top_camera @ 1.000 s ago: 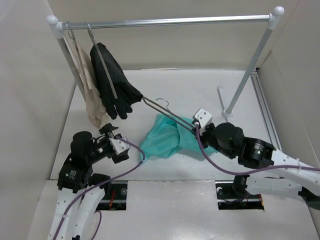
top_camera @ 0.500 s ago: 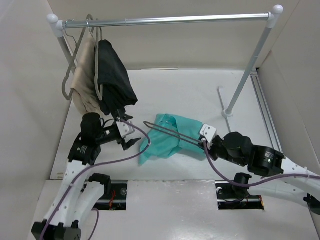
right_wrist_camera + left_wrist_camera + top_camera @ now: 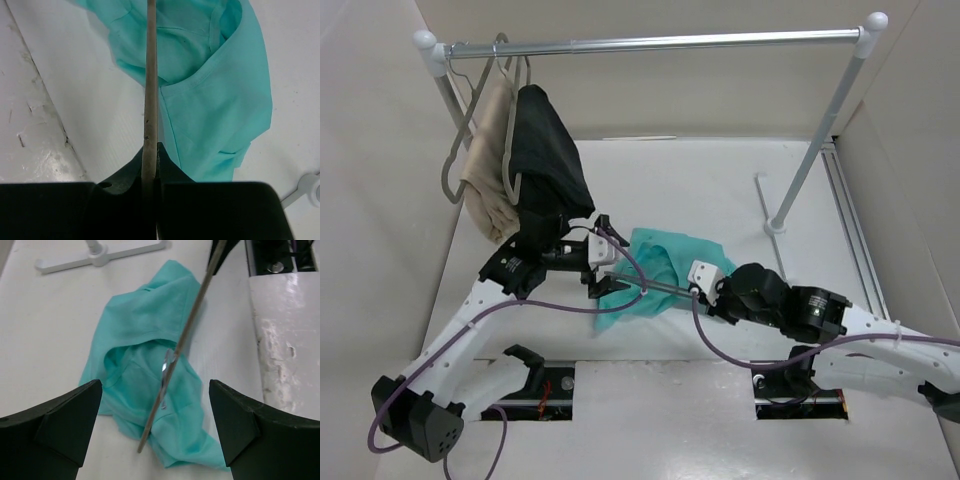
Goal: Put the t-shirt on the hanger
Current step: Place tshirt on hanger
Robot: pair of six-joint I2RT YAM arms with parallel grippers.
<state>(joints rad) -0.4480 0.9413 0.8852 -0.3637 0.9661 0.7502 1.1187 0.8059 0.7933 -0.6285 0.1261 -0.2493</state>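
The right arm's jaws are clamped on a bar of the hanger (image 3: 150,75), which runs straight out ahead of them and over the t-shirt (image 3: 220,100). The t-shirt lies crumpled on the table (image 3: 720,180), below and ahead of both pairs of jaws. The left arm's jaws stand wide apart and grip nothing. The hanger's free end reaches in between them from the far side, above the teal cloth. Behind the left arm's jaws, a black garment (image 3: 550,160) and a beige garment (image 3: 490,190) hang from the rail (image 3: 660,42).
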